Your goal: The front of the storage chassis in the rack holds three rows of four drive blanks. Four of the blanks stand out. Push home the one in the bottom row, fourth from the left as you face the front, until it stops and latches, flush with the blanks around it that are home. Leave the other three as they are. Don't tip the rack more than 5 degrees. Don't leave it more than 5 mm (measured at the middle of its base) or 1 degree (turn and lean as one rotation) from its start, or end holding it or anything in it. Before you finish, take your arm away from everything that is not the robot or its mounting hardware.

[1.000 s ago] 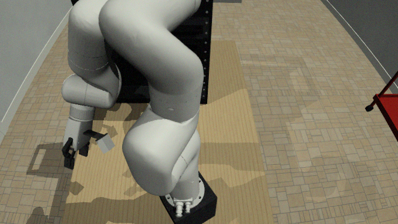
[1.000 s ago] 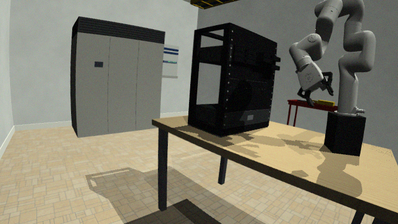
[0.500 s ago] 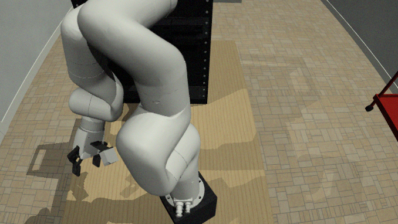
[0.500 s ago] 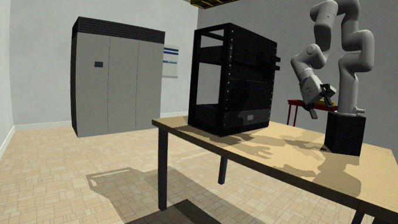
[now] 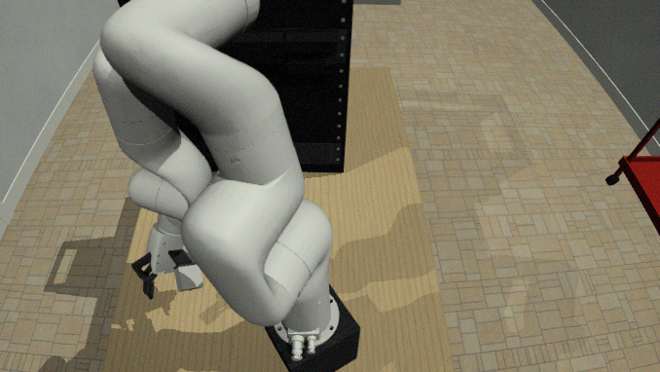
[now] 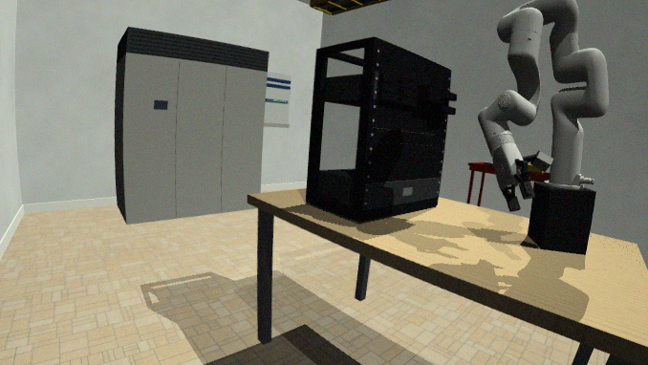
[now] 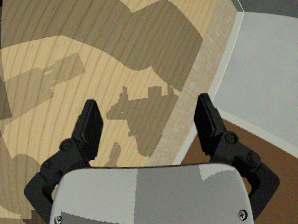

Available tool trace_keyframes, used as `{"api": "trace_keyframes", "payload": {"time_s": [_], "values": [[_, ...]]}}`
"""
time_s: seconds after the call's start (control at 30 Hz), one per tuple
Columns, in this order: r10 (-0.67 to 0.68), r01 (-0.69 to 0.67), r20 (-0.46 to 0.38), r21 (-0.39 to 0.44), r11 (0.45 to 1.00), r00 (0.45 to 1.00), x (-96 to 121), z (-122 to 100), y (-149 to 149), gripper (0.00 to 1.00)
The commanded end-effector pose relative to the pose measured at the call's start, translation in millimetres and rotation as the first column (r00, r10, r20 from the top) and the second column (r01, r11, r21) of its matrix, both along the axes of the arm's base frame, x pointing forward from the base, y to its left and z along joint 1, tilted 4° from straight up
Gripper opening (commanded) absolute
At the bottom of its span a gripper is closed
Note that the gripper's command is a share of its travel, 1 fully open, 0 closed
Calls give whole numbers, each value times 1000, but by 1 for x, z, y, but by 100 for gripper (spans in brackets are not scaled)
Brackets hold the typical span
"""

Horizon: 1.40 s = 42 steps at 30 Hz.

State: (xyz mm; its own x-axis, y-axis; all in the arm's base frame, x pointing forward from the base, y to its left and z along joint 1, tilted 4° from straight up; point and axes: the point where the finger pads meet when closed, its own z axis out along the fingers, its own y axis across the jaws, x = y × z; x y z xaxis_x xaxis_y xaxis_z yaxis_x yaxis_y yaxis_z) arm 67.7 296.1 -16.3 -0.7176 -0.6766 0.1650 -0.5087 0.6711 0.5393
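The black rack stands on the wooden table. Its front faces the arm and shows only at a steep angle. Two drive blanks stick out of the front near its top edge in the exterior view. The bottom-row blanks are too dark to tell apart. My gripper is open and empty. It hangs low over the table, pointing down, well in front of the rack and near the table's side edge. In the top view the arm hides most of the rack's front.
The arm's black pedestal stands on the table close to the gripper. The table's side edge runs just beside the fingers. A red cart stands off the table. A grey cabinet stands against the far wall.
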Motion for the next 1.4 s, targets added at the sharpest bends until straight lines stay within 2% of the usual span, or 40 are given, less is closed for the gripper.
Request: {"api": "trace_keyframes", "payload": {"time_s": [0.0,0.2,0.33,0.47,0.53,0.67,0.7,0.8,0.83,1.03,1.1,1.2,1.23,1.3,1.33,1.37], "values": [[-74,74,4,-47,996,997,5,-14,-7,100],[-207,209,29,-140,968,978,15,-35,-28,100],[-311,319,71,-206,925,948,26,-50,-47,100],[-384,401,114,-247,882,916,36,-60,-62,100],[-384,401,114,-247,882,916,36,-60,-62,100],[-475,509,185,-287,811,860,52,-71,-84,100],[-475,509,185,-287,811,860,52,-71,-84,100],[-535,588,244,-303,750,809,65,-77,-101,100],[-535,588,244,-303,750,809,65,-77,-101,100],[-619,711,351,-300,636,702,89,-82,-129,100],[-619,711,351,-300,636,702,89,-82,-129,100],[-660,777,414,-278,564,627,105,-82,-145,100],[-660,777,414,-278,564,627,105,-82,-145,100],[-682,818,454,-256,516,573,116,-80,-156,100],[-682,818,454,-256,516,573,116,-80,-156,100],[-692,836,474,-243,491,544,122,-79,-161,100]]}}
